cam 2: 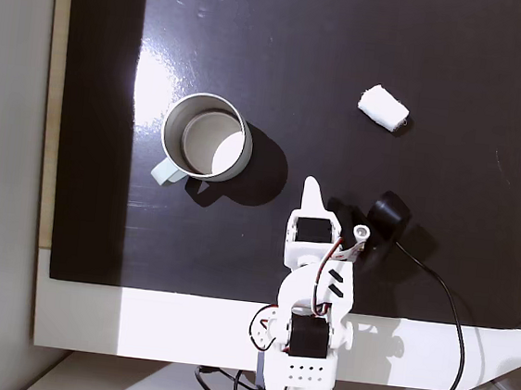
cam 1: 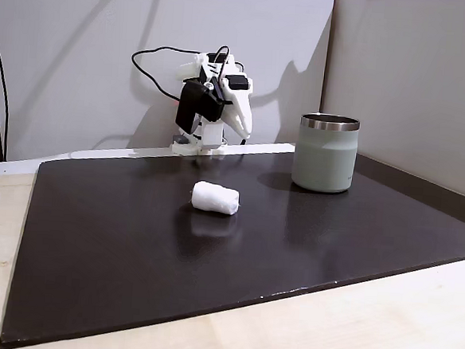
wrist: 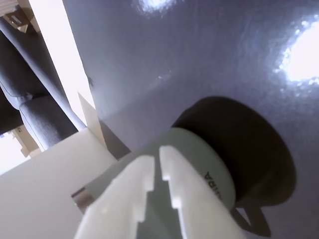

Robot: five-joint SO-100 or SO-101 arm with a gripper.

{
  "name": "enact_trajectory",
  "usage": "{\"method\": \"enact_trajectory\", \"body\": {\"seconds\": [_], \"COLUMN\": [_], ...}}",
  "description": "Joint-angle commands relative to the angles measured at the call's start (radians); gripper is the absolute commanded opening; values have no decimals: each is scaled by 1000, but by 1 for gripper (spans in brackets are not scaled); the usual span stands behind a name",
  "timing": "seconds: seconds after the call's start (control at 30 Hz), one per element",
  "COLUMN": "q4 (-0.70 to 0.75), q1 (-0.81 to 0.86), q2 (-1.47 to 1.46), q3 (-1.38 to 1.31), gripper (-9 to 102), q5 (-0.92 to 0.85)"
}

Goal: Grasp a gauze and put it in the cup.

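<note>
gauze (cam 2: 383, 107) lies on its side mid-mat, long axis slanting toward the mat's (cam 2: 477, 264) far edge, cup (cam 2: 207, 136) upright, gripper (wrist: 157, 172) nearly closed, empty

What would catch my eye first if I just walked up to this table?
Probably the small white arm folded up at the back edge of the black mat, its hand pointed down and holding nothing. Next, the green cup with a shiny rim standing on the mat, right of the arm in a fixed view. Last, the fuzzy white gauze lying alone mid-mat.
</note>
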Motion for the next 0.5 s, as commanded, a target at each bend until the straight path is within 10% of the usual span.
{"method": "enact_trajectory", "body": {"seconds": [0.0, 0.47], "q4": [0, 46], "q1": [0, 78], "q2": [14, 14], "q3": [-8, -67], "gripper": [0, 0], "q5": [3, 37]}}
